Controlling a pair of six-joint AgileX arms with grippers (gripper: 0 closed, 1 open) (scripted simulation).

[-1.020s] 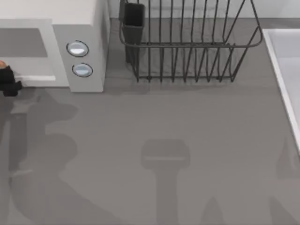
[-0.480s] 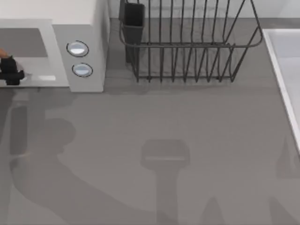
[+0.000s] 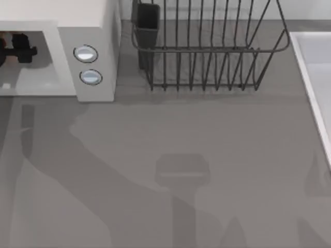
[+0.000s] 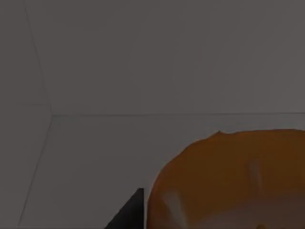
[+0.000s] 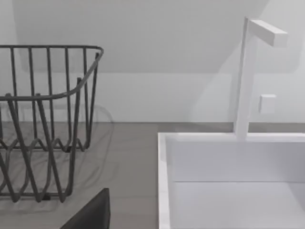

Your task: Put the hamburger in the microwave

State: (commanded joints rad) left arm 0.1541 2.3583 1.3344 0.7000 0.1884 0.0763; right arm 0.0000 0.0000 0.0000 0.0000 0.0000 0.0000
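— One arm of ours is at work: our left gripper (image 3: 18,51) reaches inside the microwave (image 3: 88,31), which stands at the counter's (image 3: 207,155) far left corner.

— And the hamburger (image 4: 228,181)?

— In the left wrist view we see it large and orange-brown with pale patches, right up against the camera, over the grey floor of the cavity. From above, a sliver of orange shows at the picture's left edge, just beside the gripper's black fingers.

— Are we clamped on it?

— We cannot tell; the fingers' spacing is hidden to us.

— Our other arm?

— Our right arm is parked near the counter's right edge; its wrist view looks at the black wire dish rack (image 5: 43,124) and the white sink (image 5: 228,181) with its faucet (image 5: 248,76).
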